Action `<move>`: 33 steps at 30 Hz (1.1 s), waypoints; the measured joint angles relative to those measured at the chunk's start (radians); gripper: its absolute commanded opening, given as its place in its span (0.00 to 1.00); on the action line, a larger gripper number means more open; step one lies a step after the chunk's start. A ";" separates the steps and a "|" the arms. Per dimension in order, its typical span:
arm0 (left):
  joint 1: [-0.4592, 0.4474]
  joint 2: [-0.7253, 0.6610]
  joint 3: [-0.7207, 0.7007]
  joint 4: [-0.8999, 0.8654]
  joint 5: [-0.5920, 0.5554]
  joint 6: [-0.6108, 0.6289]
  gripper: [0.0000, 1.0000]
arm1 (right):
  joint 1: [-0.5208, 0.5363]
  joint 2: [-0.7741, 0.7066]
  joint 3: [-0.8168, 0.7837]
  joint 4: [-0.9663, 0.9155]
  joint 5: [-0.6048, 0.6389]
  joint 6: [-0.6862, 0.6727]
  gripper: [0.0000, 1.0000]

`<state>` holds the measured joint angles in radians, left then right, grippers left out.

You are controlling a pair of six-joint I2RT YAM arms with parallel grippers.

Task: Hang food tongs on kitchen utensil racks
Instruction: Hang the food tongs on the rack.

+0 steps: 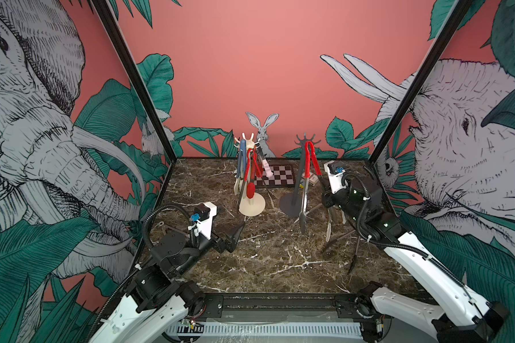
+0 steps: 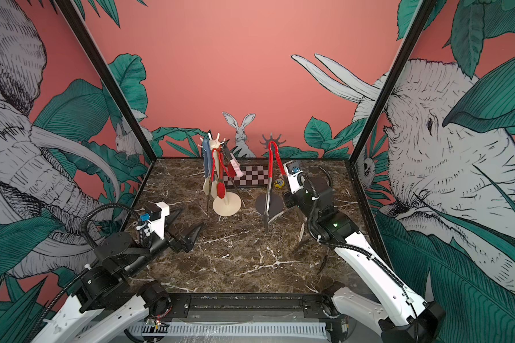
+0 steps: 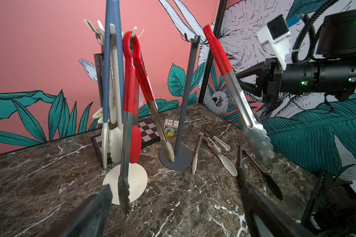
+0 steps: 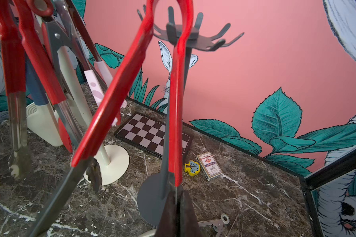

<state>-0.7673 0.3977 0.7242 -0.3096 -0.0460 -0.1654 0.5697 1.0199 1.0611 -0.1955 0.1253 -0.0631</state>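
Food tongs [image 3: 237, 96] have red-sleeved arms and bare steel scalloped tips.

The surface [image 1: 280, 267] is polished dark marble, glossy with white veins. The dark grey rack [image 3: 186, 92] looks matt painted metal. The red-handled tongs [image 3: 237, 96] pair shiny smooth red coating with brushed steel arms.

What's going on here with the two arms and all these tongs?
The right gripper is shut on one arm of the red-handled tongs, whose top is still in the air near the dark grey rack. The left gripper hangs open and empty above the table. Several tongs hang on the cream rack, and a few loose tongs lie on the table.
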 measured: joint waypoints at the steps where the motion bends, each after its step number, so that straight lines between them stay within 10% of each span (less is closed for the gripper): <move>1: 0.000 0.000 0.000 0.000 0.000 0.000 0.99 | 0.001 0.000 0.000 0.001 0.008 -0.003 0.00; 33: 0.000 0.004 -0.024 -0.035 -0.095 -0.061 0.99 | 0.021 0.091 -0.108 0.170 0.134 -0.026 0.06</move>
<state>-0.7673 0.4015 0.7006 -0.3447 -0.1413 -0.2268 0.5911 1.1110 0.9531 -0.0257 0.2596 -0.0895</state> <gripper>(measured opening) 0.995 0.052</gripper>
